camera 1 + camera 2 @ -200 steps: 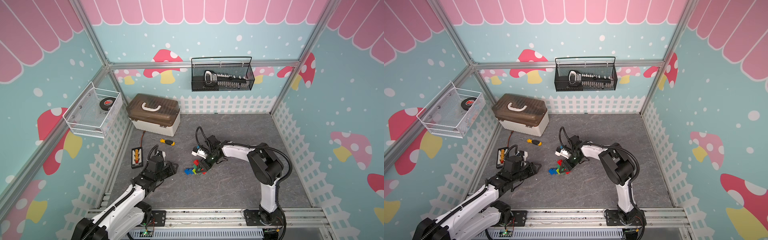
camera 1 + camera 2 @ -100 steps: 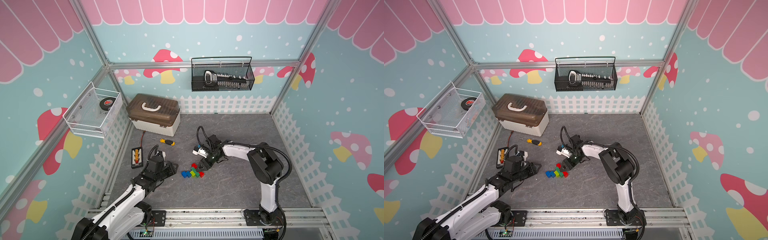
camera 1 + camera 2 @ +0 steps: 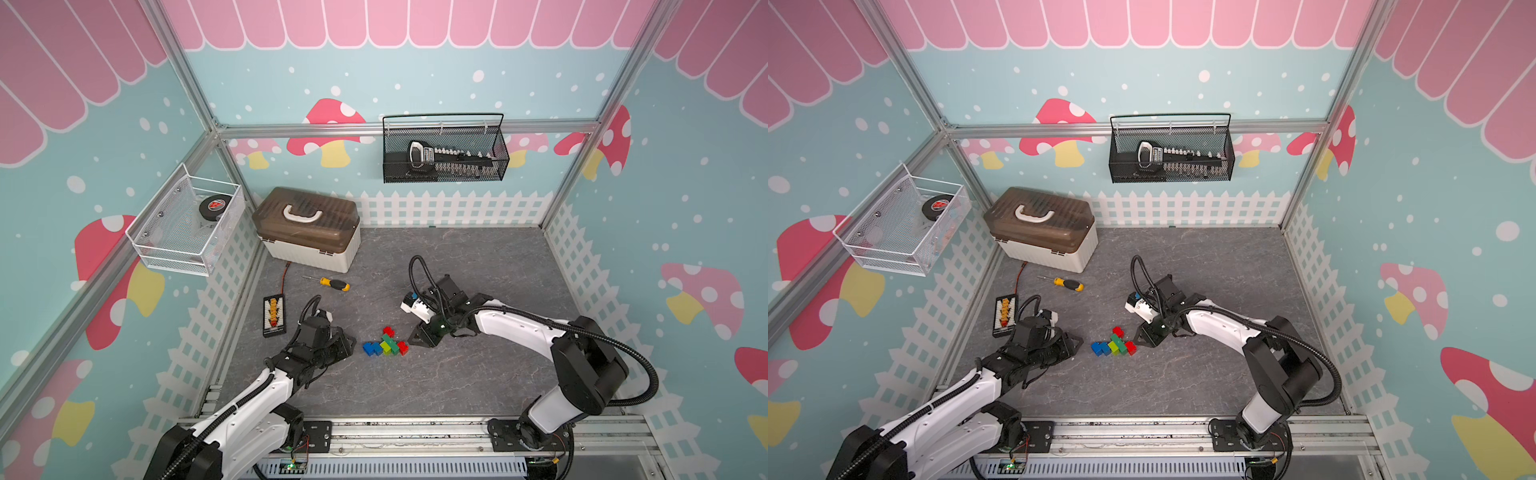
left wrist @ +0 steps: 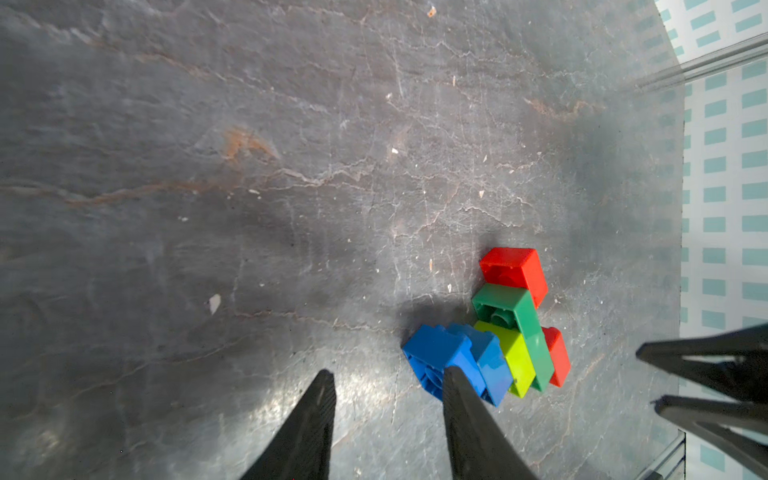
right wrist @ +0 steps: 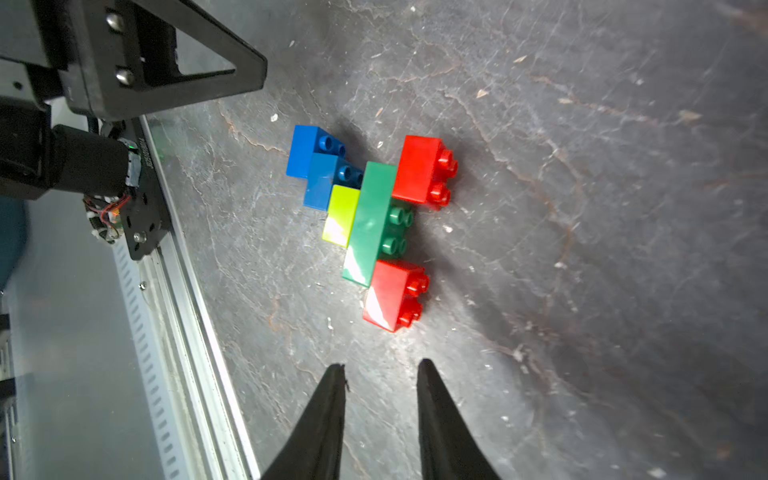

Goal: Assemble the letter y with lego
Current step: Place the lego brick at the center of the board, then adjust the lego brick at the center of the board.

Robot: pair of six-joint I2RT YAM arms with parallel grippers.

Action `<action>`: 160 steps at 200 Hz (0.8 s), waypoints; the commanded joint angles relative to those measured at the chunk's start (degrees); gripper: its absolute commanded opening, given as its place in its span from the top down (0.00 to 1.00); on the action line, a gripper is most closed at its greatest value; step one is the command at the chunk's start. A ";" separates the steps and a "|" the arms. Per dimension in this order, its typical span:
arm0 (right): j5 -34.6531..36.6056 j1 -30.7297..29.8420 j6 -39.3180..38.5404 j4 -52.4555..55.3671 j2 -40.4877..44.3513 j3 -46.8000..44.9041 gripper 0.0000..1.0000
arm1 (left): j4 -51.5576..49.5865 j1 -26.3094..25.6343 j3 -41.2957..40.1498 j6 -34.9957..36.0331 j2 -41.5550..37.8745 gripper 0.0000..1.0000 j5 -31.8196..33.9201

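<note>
On the bench (image 3: 465,374) between both arms, the letter y (image 3: 386,347) lay flat and joined, freshly released by the right tool (image 5: 380,370), now backed off, slightly spread, empty; left tool (image 4: 388,372) spread, empty; assembly looked finished.

White-shelled arms (image 3: 515,328), black joints, ribbed black cables (image 3: 410,272) (looped at each wrist), tapered black jaws, silver screws (image 5: 124,76).

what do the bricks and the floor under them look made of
Bricks: hard moulded plastic, glossy; bright glare patches and crisp studs. Floor: looks like slate or a slate-print mat, with a dull sheen; grey with pale crack-like veins.
</note>
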State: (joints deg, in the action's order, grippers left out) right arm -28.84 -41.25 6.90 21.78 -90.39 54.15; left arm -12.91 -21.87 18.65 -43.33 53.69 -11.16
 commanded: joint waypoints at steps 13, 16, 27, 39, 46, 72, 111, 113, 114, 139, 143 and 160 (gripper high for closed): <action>2.85 -4.46 7.03 -10.93 2.46 -7.25 0.73 | -0.28 -1.06 0.10 -0.92 -0.03 0.56 -0.61; 2.49 -4.76 7.48 -12.10 2.49 -7.68 0.73 | -0.28 -1.07 0.15 -0.96 0.00 0.56 -0.64; 3.09 -6.22 8.06 -13.86 1.97 -8.42 0.73 | -0.28 -1.21 0.37 -0.97 -0.07 0.56 -0.67; 2.43 -7.36 9.09 -16.33 1.00 -9.08 0.73 | -0.53 -1.18 0.66 -0.97 -0.32 0.56 -0.65; 2.01 -7.73 9.57 -17.53 0.47 -9.22 0.73 | -0.79 -1.17 0.83 -0.98 -0.34 0.56 -0.62; 1.69 -8.49 10.40 -19.92 -1.74 -9.26 0.73 | -1.60 -1.24 0.95 -0.95 -0.97 0.56 -0.18; 3.21 -8.39 9.48 -20.29 -4.24 -8.40 0.73 | -2.19 -1.25 0.75 -1.34 -1.75 0.56 0.22; 3.30 -8.40 9.42 -20.29 -4.26 -8.35 0.73 | -2.23 -1.25 0.76 -1.37 -1.84 0.56 0.29; 3.32 -8.40 9.39 -20.24 -4.31 -8.31 0.73 | -2.31 -1.25 0.77 -1.34 -1.84 0.56 0.28; 4.42 -8.06 8.75 -19.26 -5.56 -7.15 0.73 | -2.56 -1.25 0.86 -1.33 -2.06 0.56 0.49; 4.69 -8.02 8.67 -19.18 -5.68 -6.86 0.73 | -2.55 -1.25 0.86 -1.32 -2.10 0.56 0.48; 5.75 -7.45 7.92 -18.10 -6.20 -6.03 0.73 | -2.86 -1.24 1.03 -1.32 -2.19 0.56 0.51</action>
State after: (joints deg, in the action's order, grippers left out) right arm -24.86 -49.36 16.10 3.01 -95.66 46.00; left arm -14.61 -22.96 18.68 -43.72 52.27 -11.55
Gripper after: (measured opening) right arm 0.269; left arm 0.443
